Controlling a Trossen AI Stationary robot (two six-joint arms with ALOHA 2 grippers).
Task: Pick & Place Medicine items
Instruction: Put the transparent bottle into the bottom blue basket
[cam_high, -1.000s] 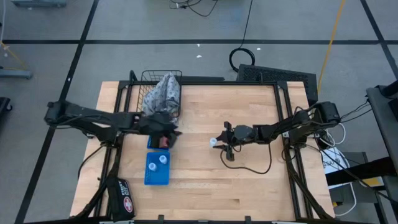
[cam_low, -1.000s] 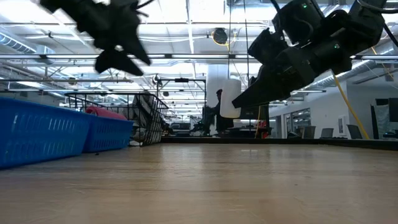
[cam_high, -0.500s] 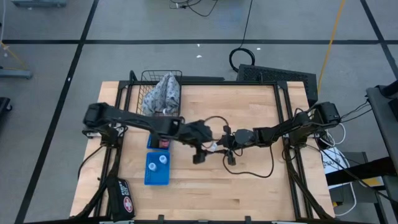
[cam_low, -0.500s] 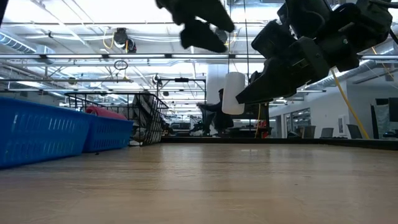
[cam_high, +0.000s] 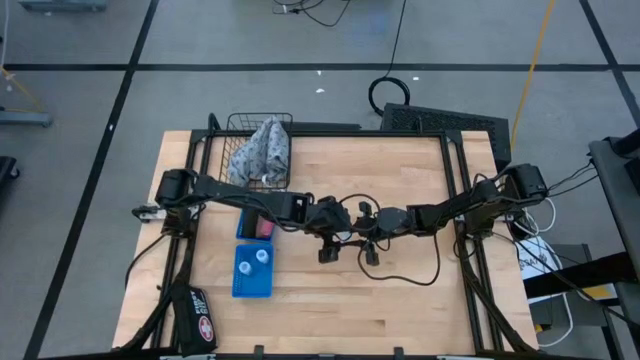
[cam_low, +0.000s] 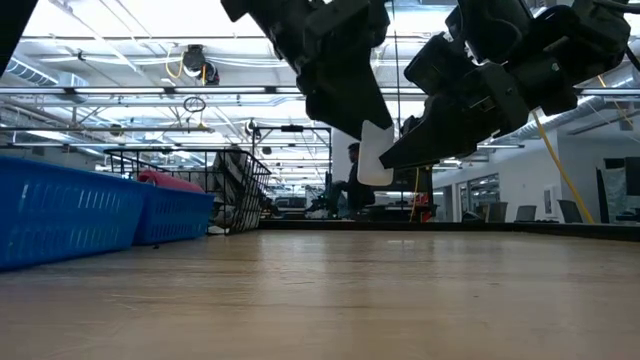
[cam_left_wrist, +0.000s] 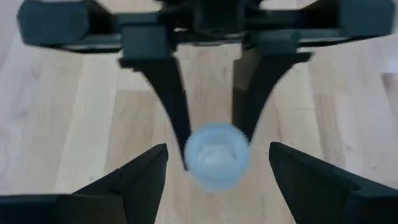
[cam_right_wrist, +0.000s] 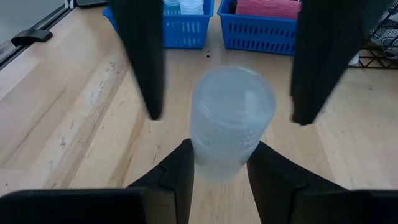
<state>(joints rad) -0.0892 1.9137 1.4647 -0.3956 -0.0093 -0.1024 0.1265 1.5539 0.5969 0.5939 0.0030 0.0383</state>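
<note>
A small white round bottle (cam_right_wrist: 231, 112) hangs in the air over the table's middle, held by my right gripper (cam_right_wrist: 222, 149), which is shut on it. My left gripper (cam_left_wrist: 217, 152) has reached in from the table's left and is open. Its two fingers stand on either side of the bottle (cam_low: 375, 152) without touching it. Two more white bottles (cam_high: 253, 262) stand in the nearer blue tray (cam_high: 238, 288). A pink item (cam_high: 264, 229) lies in the farther blue tray (cam_high: 243, 229). I cannot see the black container. My right gripper pinches the white bottle between its two fingers (cam_right_wrist: 180, 165), on opposite sides of the bottle's body (cam_right_wrist: 229, 146). The fingers come from the table's right, slanting down. The bottle is lifted clear of the table and stands roughly upright in the low view.
A wire basket (cam_high: 232, 125) with a grey patterned cloth bundle (cam_high: 263, 150) sits at the far left. A black pouch with a red cross (cam_high: 199, 322) lies at the near left corner. Bare wood spreads over the table's near side and right half (cam_high: 400, 300).
My left arm has swung from over the blue trays toward the table's right, to the bottle held by my right gripper. Its open fingers now stand on either side of that bottle. The right gripper and bottle have stayed nearly where they were.
</note>
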